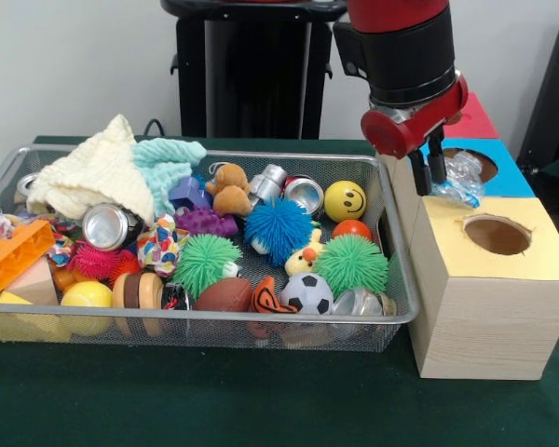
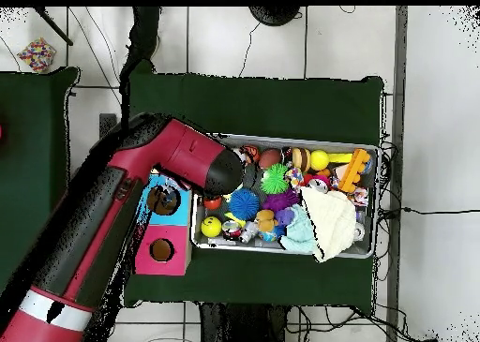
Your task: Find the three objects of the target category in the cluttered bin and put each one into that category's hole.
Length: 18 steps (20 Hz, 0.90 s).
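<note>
My gripper (image 1: 429, 182) hangs over the wooden box at the right and is shut on a crumpled clear plastic bottle (image 1: 460, 177). The bottle hangs just above the blue lid (image 1: 514, 177), at the near edge of its hole (image 1: 485, 160). In front is the yellow lid with its own hole (image 1: 497, 235), and behind is the red lid (image 1: 473, 119). In the overhead view my arm (image 2: 178, 160) hides the gripper; the blue lid's hole (image 2: 163, 201) shows beside it. Another clear plastic thing (image 1: 356, 302) lies in the bin's near right corner.
The wire bin (image 1: 261, 318) (image 2: 281, 138) holds a cream cloth (image 1: 93, 177), a teal cloth (image 1: 163, 163), silver cans (image 1: 110, 226) (image 1: 304, 194), spiky balls (image 1: 278, 229), a smiley ball (image 1: 345, 200), a football (image 1: 306, 293) and other toys. The bin's right wall nearly touches the box.
</note>
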### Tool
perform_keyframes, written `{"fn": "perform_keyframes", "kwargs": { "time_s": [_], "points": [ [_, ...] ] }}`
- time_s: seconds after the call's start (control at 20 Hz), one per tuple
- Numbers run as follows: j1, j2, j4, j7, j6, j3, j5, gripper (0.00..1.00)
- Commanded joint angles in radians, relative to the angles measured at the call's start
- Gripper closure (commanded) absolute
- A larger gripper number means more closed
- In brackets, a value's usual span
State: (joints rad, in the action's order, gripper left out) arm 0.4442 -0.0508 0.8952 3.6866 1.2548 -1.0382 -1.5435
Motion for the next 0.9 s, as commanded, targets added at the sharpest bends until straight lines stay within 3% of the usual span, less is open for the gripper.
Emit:
{"fn": "perform_keyframes", "kwargs": {
  "time_s": [0.05, 0.9],
  "points": [
    [-0.028, -0.065, -0.06, 0.13, 0.081, 0.147, -0.016, 1.0],
    [-0.04, -0.051, -0.071, 0.179, 0.162, 0.155, -0.046, 1.0]
  ]
}}
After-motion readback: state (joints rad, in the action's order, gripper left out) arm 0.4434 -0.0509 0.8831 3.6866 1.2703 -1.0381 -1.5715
